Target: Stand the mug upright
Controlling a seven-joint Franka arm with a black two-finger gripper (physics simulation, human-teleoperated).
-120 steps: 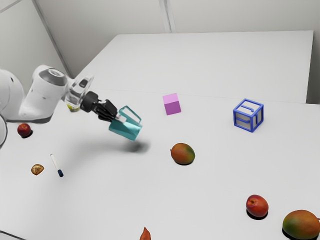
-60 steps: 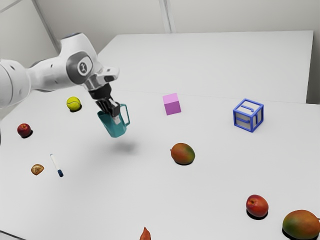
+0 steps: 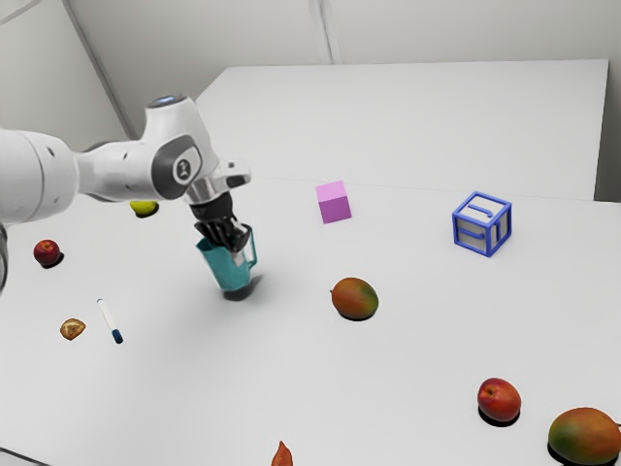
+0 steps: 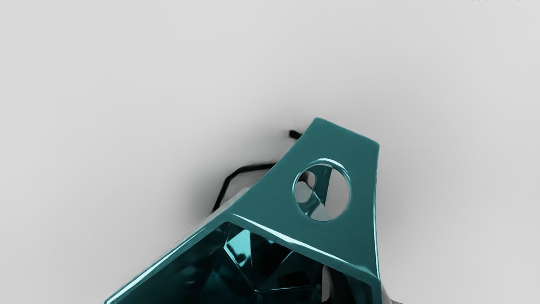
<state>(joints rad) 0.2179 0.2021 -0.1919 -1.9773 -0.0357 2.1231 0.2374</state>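
Teal all over, the mug sits left of centre in the exterior view, leaning a little, its mouth up and tipped toward the frame's left, its handle on the side toward the frame's right. The black hand comes down on it from above and is closed on the mug, near the handle. A dark shadow lies directly below the base; whether the base touches the desk I cannot tell. My white arm enters from the frame's left edge and partly covers a yellow ball at upper left. Farther down that left side are a red apple, a small brown piece and a white marker with a dark blue end. Near the middle of the frame lies a mango, with a pink cube above it; a blue-edged block stands at right. At lower right are a red fruit and a second mango, and at the bottom edge an orange-red tip pokes in.

From the wrist view, the mug's faceted inside is seen through its mouth, and a flat teal part with a round hole stands out from the rim, with shadow on the pale surface around it.
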